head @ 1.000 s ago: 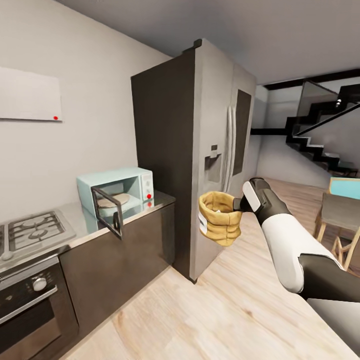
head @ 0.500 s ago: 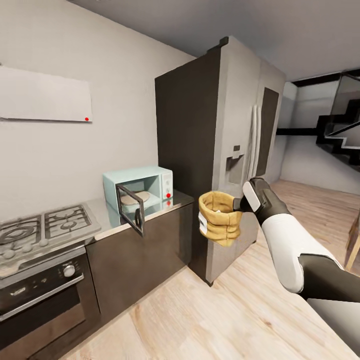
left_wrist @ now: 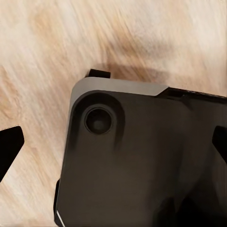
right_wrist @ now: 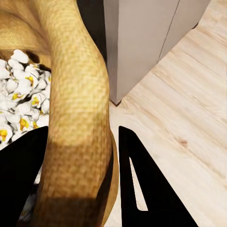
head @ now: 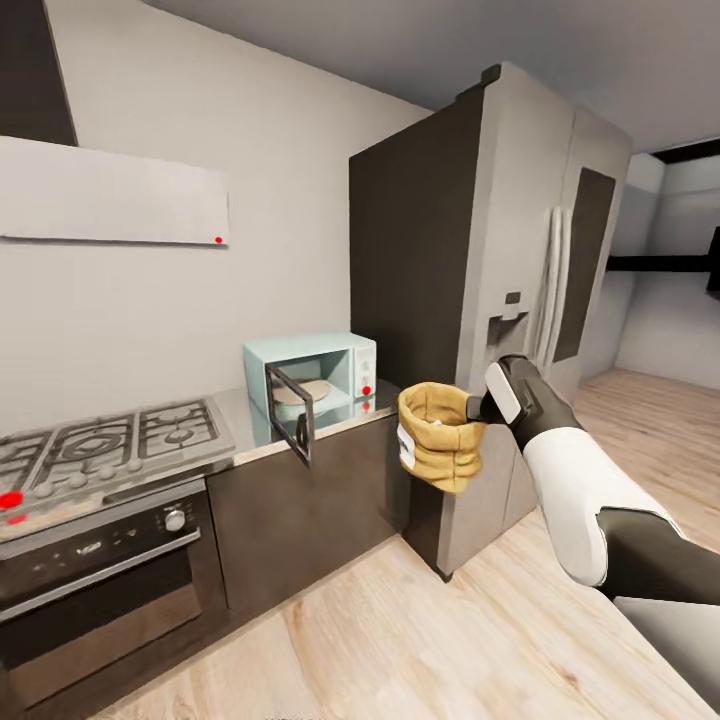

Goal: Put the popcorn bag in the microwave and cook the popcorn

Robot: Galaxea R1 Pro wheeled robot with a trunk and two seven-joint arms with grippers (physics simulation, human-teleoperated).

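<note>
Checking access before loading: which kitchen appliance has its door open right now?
The pale blue microwave on the countertop: its dark door swings outward. The black oven and grey fridge are shut.

head: black-fronted steel oven [head: 95, 590] cut by left and bottom edges | grey steel gas hob [head: 100, 445] cut at left | right wrist: tan woven popcorn bag [right_wrist: 80, 118] cropped by top, left and bottom edges, white popcorn [right_wrist: 19, 104] partly hidden by rolled rim | left wrist: dark rounded robot base [left_wrist: 142, 161] cropped, black finger tips at frame sides, grip state unclear

White-and-black right arm [head: 575, 480], black gripper [right_wrist: 80, 175]
</note>
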